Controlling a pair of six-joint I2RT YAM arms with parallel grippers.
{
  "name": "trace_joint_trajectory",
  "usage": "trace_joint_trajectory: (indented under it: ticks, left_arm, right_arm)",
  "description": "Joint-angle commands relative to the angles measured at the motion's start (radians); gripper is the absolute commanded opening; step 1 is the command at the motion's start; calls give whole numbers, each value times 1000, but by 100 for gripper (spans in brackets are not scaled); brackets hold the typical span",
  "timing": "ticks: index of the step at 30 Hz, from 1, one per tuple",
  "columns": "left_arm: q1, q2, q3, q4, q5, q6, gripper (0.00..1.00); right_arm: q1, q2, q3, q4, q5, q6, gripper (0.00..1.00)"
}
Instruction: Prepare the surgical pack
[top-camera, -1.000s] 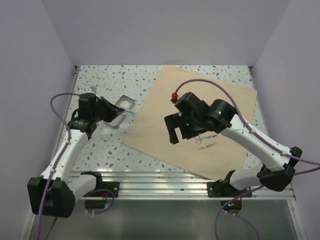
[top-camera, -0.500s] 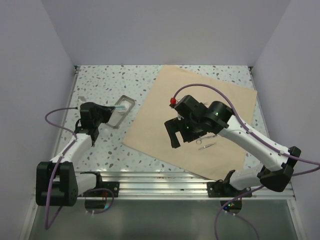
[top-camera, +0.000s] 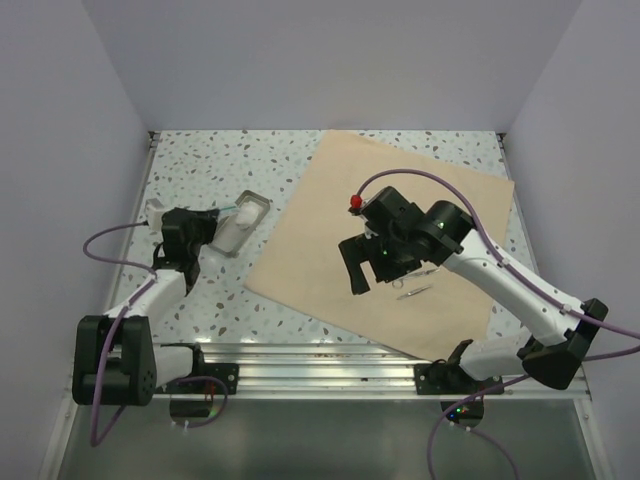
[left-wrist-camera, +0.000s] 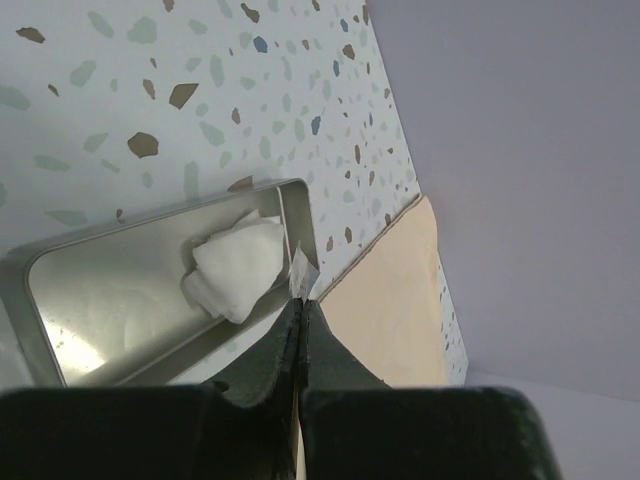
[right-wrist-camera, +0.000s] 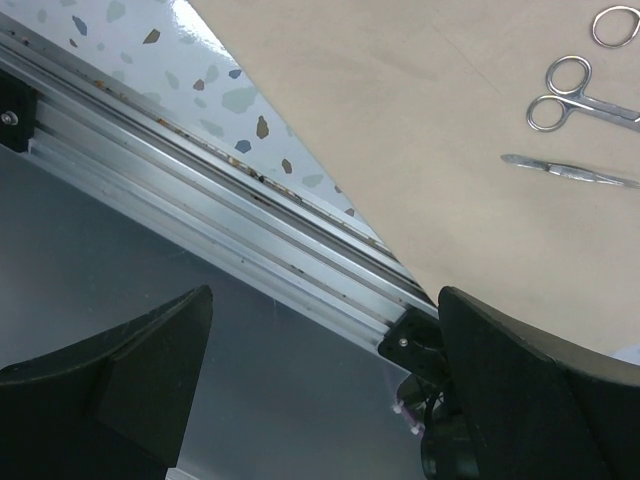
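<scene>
The silver tray lies on the speckled table left of the tan wrap sheet. In the left wrist view the tray holds crumpled white gauze. My left gripper is shut, with a thin pale-blue strip sticking out of its tips at the tray's right rim; from above it is at the tray's near-left side. My right gripper is open and empty above the wrap sheet. The steel instruments lie on the sheet; they also show in the right wrist view.
A white object shows behind my left wrist near the table's left edge. The metal rail runs along the table's front edge and also shows in the right wrist view. Walls close the table at the back and sides.
My left arm has pulled back towards the left and lower, its gripper now at the tray's near side, and white gauze now lies in the tray. My right gripper has shifted slightly right.
</scene>
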Motion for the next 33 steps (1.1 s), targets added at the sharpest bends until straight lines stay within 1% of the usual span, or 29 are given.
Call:
trace_joint_trajectory:
  ticks: [1,7,15,25,26,27,29,30,32,33]
  left_arm:
    - [5,12,-12,47,-62,-11,0]
    - [5,22,-55,75,-79,-15,0]
    - [5,71,-111,170,-67,-37,0]
    - [5,114,-107,164,-75,-38,0]
    - [5,115,-102,158,-75,-38,2]
    - [5,124,-101,152,-67,-38,14]
    - [5,135,-85,141,-56,-29,23]
    - [5,143,-79,121,-50,-24,36]
    - [5,144,-65,104,-41,-17,44]
    - [5,134,-59,96,-23,-14,46]
  right_arm:
    - [-17,-28,-18,19,-52,-33,99]
    - [-37,-32,-34,28,-73,-45,99]
    - [-63,-52,-59,33,-95,-60,99]
    - [-89,-54,-74,42,-120,-76,99]
    - [-92,-52,-76,44,-124,-74,99]
    - [-95,-52,-77,44,-126,-77,99]
    - [-98,-48,-79,44,-132,-79,99]
    - [-100,-48,-79,45,-132,-80,99]
    - [-103,-49,-82,47,-138,-80,99]
    - [-105,-48,-85,47,-138,-80,99]
